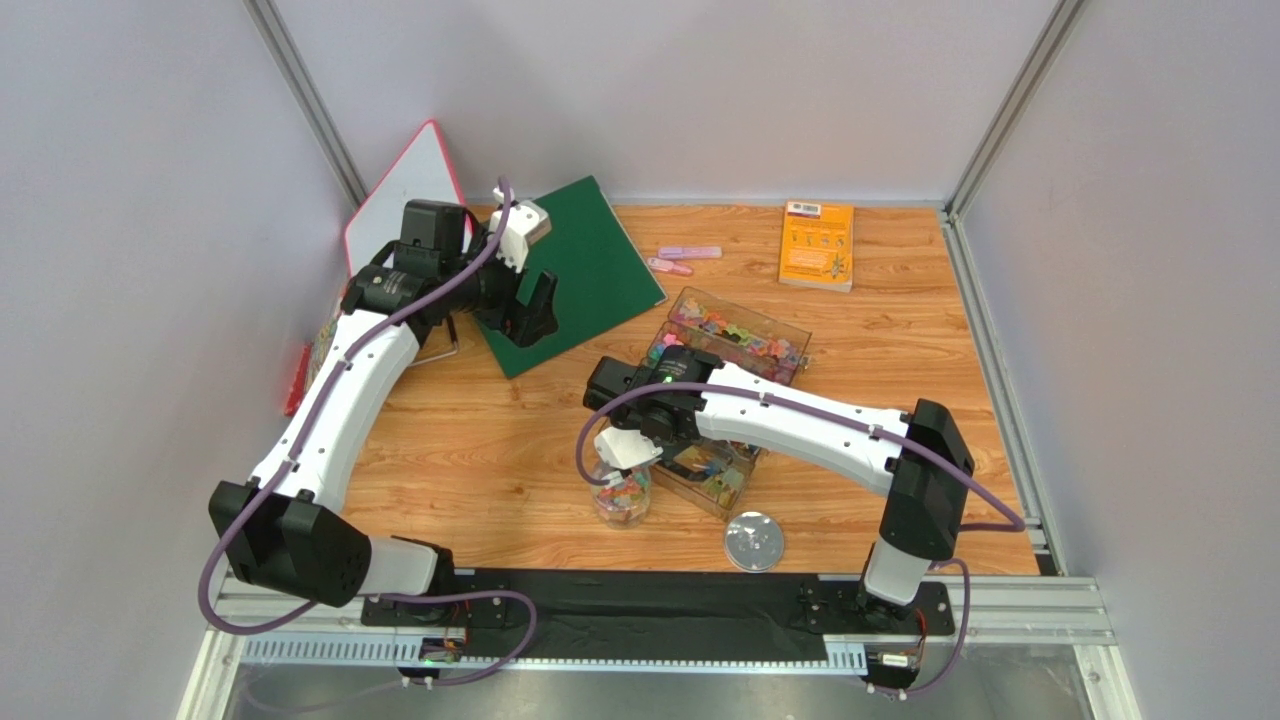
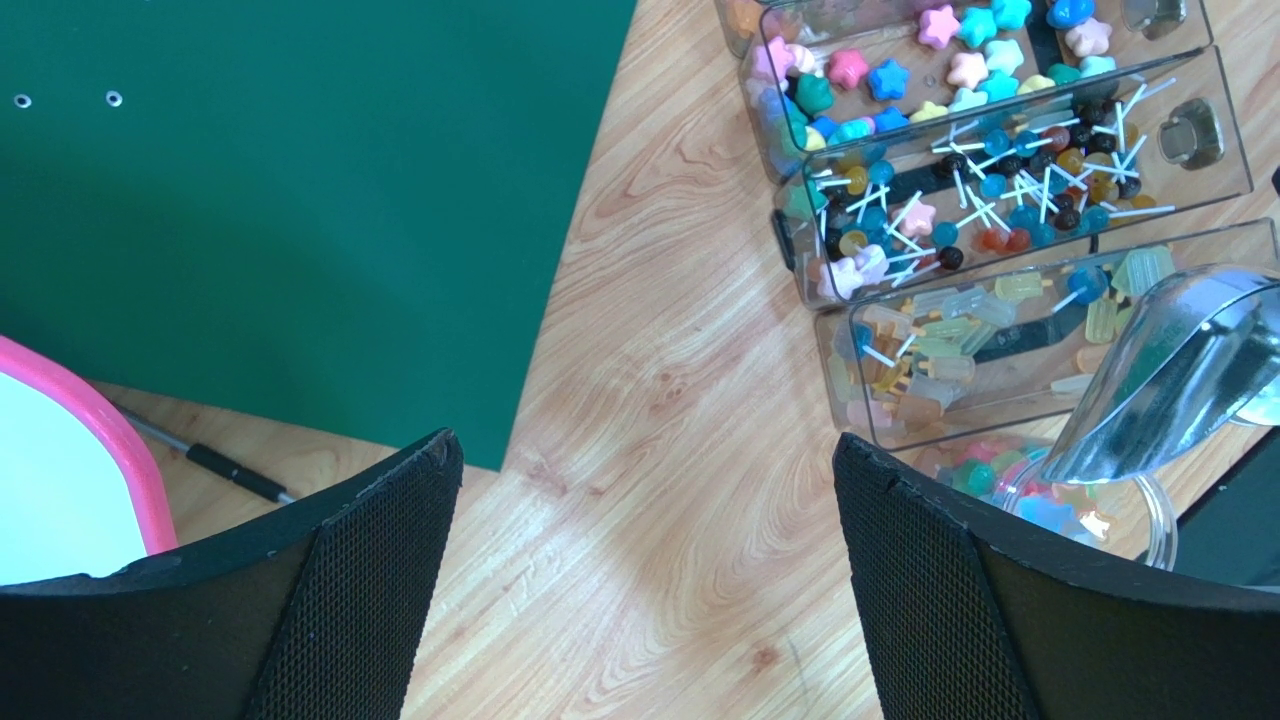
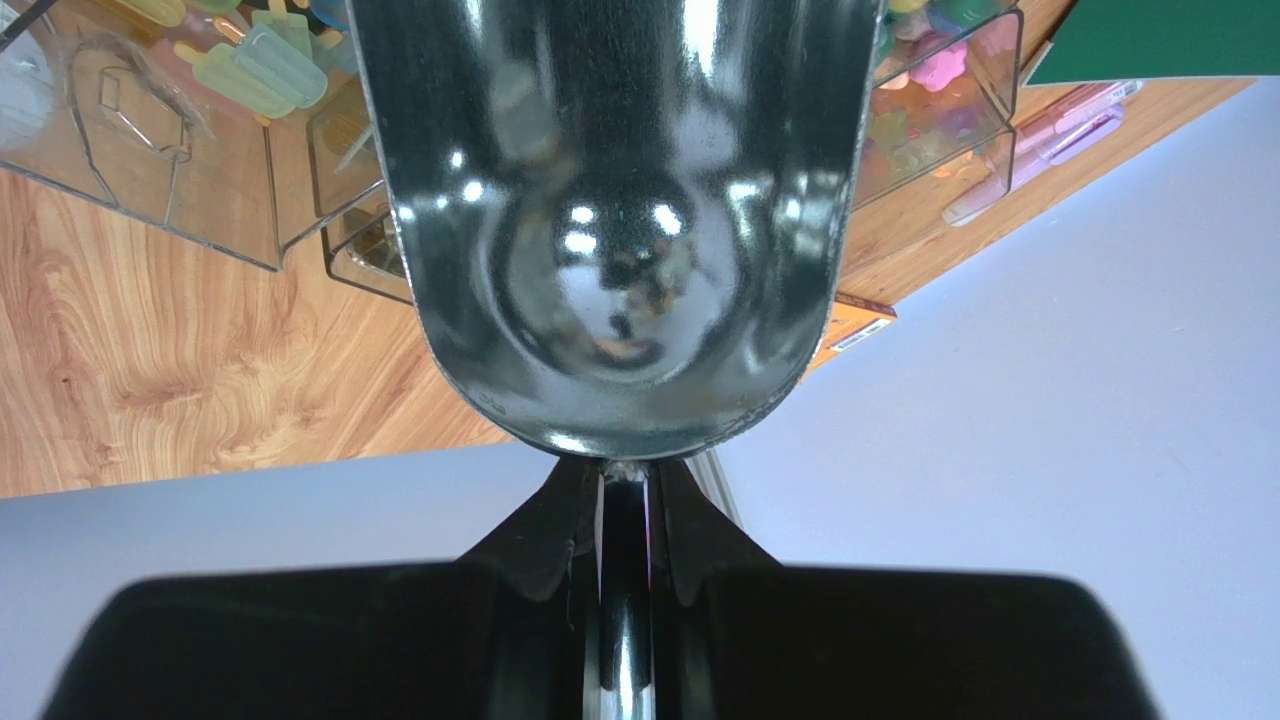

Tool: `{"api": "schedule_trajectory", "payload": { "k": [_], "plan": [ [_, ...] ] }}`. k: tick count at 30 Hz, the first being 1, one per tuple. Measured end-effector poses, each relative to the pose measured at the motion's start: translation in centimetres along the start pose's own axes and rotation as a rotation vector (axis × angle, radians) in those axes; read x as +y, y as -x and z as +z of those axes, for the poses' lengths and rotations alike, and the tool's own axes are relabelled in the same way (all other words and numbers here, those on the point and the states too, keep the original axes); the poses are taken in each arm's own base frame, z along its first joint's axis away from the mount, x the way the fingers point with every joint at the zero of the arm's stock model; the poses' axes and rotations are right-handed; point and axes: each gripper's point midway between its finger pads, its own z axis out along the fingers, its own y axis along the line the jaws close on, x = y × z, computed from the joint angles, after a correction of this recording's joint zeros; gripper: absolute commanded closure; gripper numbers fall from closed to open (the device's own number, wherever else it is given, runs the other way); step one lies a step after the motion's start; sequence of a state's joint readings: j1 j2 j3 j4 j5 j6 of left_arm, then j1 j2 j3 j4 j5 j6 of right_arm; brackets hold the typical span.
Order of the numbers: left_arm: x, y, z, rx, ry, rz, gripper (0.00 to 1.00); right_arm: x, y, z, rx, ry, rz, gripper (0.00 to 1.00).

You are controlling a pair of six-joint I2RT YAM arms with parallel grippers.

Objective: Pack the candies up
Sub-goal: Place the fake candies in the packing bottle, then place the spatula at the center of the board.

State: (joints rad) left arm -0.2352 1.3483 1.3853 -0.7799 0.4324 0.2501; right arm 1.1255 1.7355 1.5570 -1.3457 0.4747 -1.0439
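— What sits at the left of the overhead view?

— A pink-rimmed white board (image 1: 394, 198) in the upper left. Just right of it the left gripper (image 2: 646, 600) hangs over the edge of a green mat (image 1: 583, 267), its jaws spread wide with nothing between them.

— And the candies (image 2: 962, 180)?

— Most lie right of centre in a clear tray (image 1: 706, 483) with several compartments: stars, lollipops on white sticks, pale ice-pop shapes. More fill a glass jar (image 1: 621, 492) at lower centre, touching the tray's near end.

— The other arm?

— The right gripper (image 3: 624, 570) is clenched on the handle of a steel scoop (image 3: 616, 225), tilted above the jar's mouth; its bowl looks bare.

— Farther right?

— A round metal lid (image 1: 754, 540) near the bottom, and an orange booklet (image 1: 818, 243) at upper right.
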Motion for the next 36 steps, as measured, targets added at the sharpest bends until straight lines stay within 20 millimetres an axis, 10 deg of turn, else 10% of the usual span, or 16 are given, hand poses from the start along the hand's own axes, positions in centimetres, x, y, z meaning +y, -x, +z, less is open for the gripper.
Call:
{"api": "schedule_trajectory", "payload": {
  "k": [10, 19, 24, 36],
  "plan": [
    [0.0, 0.0, 0.0, 0.001, 0.000, -0.004, 0.03, 0.1, -2.4, 0.6, -0.010, 0.029, 0.163, 1.00],
    [-0.1, -0.5, 0.5, 0.021, 0.006, -0.008, 0.09, 5.2, -19.9, 7.8, 0.004, 0.275, 1.176, 1.00],
    [-0.9, -3.4, 1.8, 0.088, -0.019, -0.014, 0.16, 9.9, -25.5, 9.6, -0.017, 0.361, 1.623, 1.00],
    [-3.5, -10.7, 2.0, 0.221, -0.104, 0.110, 0.15, 13.8, -24.8, 19.2, -0.083, 0.670, 1.941, 0.85]
  ]
}}
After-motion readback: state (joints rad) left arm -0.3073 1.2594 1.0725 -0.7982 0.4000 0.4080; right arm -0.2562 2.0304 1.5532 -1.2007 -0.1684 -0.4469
